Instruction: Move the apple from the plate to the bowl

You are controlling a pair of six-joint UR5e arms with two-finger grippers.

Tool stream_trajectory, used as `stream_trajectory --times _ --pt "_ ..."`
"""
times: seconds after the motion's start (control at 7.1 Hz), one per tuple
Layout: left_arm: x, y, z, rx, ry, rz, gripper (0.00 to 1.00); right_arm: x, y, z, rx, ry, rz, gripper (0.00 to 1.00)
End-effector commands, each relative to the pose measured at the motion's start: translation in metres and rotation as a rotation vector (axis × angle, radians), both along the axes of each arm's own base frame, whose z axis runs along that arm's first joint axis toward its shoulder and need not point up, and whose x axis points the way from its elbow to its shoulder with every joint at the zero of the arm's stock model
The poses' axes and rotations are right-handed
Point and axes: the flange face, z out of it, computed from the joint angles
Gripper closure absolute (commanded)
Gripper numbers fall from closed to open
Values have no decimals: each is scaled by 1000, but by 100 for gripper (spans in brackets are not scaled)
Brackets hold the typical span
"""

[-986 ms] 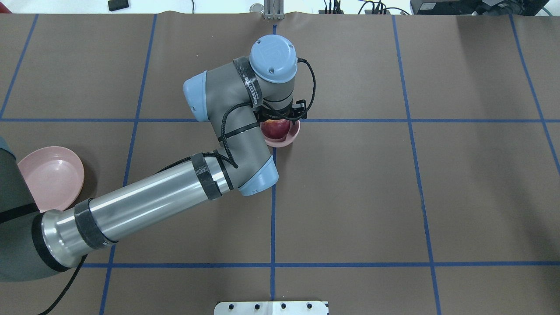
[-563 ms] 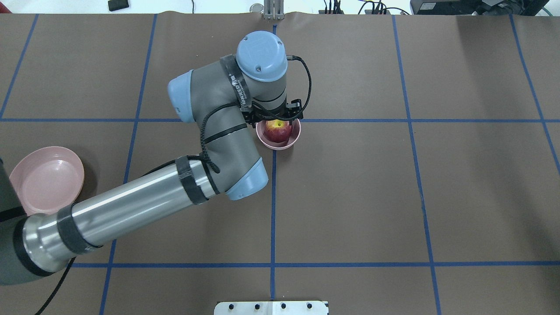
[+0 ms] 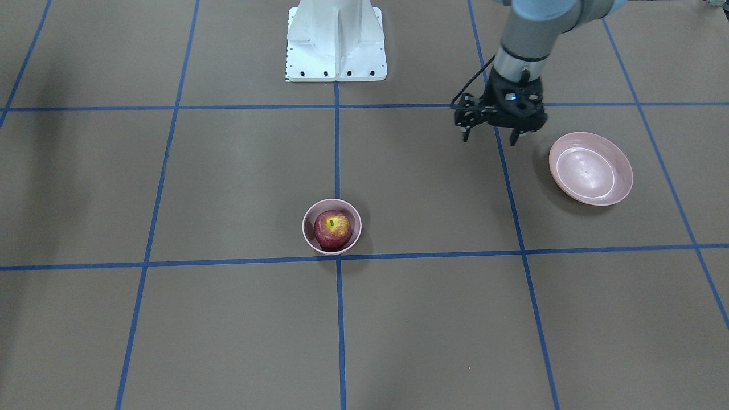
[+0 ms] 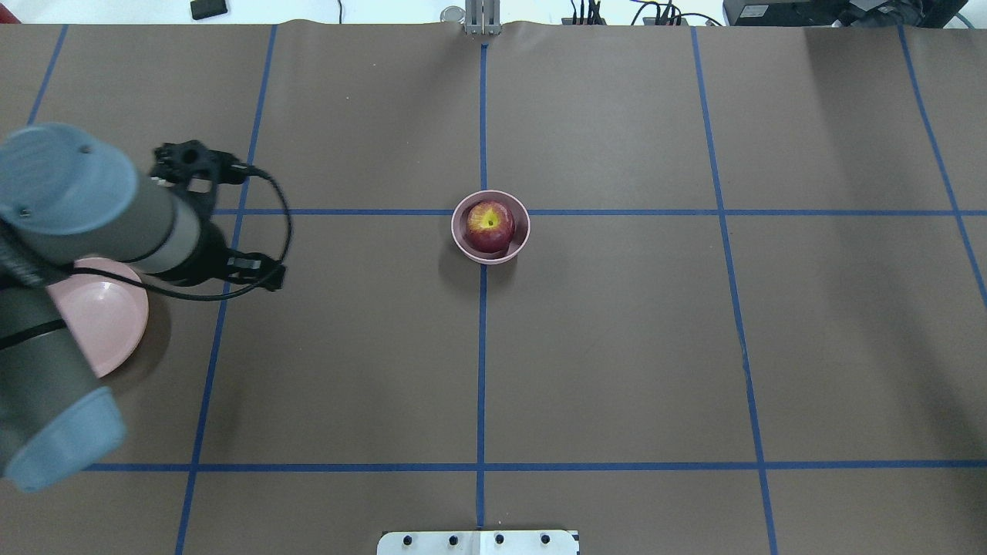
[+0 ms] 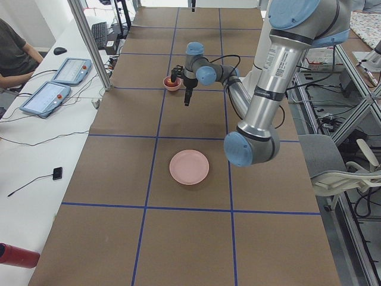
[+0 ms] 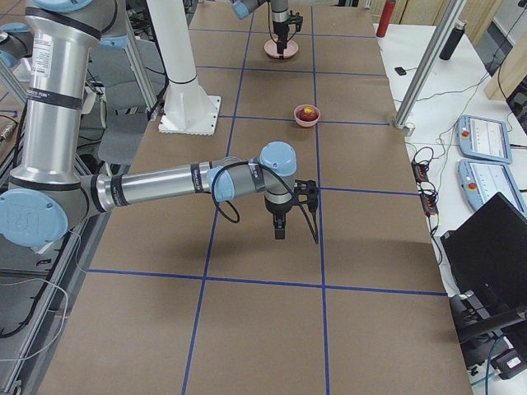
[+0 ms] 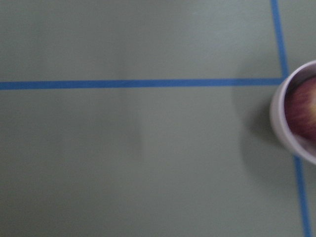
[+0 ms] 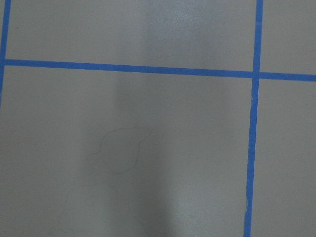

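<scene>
The dark red apple [image 3: 332, 230] [image 4: 489, 225] sits stem end up inside the small deep pink bowl [image 3: 310, 216] [image 4: 463, 240] at the table's middle. The wide pink plate [image 3: 590, 171] [image 4: 100, 316] lies bare on the robot's left side, partly under the left arm in the overhead view. My left gripper [image 3: 490, 139] hangs open and holds nothing, just beside the plate and far from the bowl. The left wrist view shows the bowl's rim [image 7: 276, 113] and the apple [image 7: 303, 111] at its right edge. My right gripper [image 6: 278, 233] shows in the exterior right view and at the far top edge of the left view, above bare table; I cannot tell its state.
The robot's white base plate [image 3: 336, 40] [image 4: 478, 542] stands at the near table edge. Blue tape lines grid the brown table. A desk with tablets [image 5: 47, 95] and a seated person lie beyond the table's far side.
The left gripper was at the apple in the bowl; it has let go and pulled back to the robot's left, beside the plate. The apple stays in the bowl.
</scene>
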Motion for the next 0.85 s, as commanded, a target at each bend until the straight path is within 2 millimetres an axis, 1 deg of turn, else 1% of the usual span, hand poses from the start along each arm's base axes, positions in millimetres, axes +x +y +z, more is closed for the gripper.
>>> stream_trajectory --times 0.0,0.14,0.28,0.42,0.56,0.7 --pt "-132 -4 115 72 -95 119 2 0 -1 -2 3 -1 1 0" --pt "-171 -17 190 84 -47 146 2 0 -5 -5 9 -2 2 0" --pt "-185 -27 240 110 -6 125 2 -1 -6 -6 12 -1 1 0" --pt "-190 -29 247 79 22 114 2 -1 -6 -6 12 -1 1 0" --pt "-194 -30 246 50 47 96 2 -1 -6 -6 12 -1 1 0" --pt "-206 -33 242 1 69 83 2 0 -6 -5 12 7 5 0"
